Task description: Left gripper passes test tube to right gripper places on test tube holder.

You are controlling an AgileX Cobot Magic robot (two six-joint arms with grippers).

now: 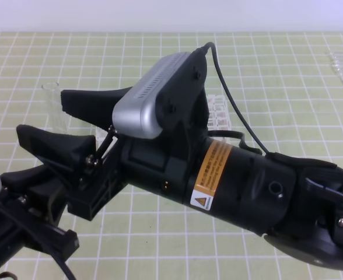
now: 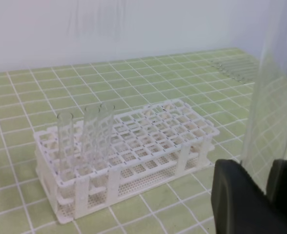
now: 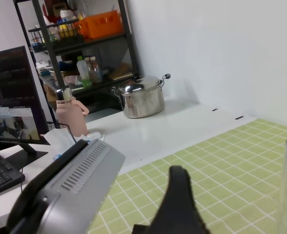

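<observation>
We are at the handover. In the left wrist view our left tool (image 2: 258, 195) is closed on the test tube (image 2: 273, 117): two black pads pinch its lower end at about 5 o'clock in that picture, and the clear glass rises steeply from them. In the high view the same tube (image 1: 53, 108) stands upright at roughly 9 o'clock, and our right tool (image 1: 50, 123) has its long black fingers spread wide on either side of it, one above and one below in the picture, holding nothing. Whether either finger already touches the glass we cannot tell.

The test tube holder (image 2: 133, 161) sits on the green gridded counter (image 2: 31, 97) at 8 o'clock in the left wrist view, with three tubes already standing in its near-left holes. In the high view only a corner of it (image 1: 217, 114) shows behind the right arm.

To do this step well, we would centre the tube between the right fingers, a little above the left pads, so the two tools do not collide. We would close the right tool gently and squarely, since thin glass slips and cracks under a skewed squeeze. The left tool should let go only once the right grip is firm, then back away along the tube's axis, not sideways.
</observation>
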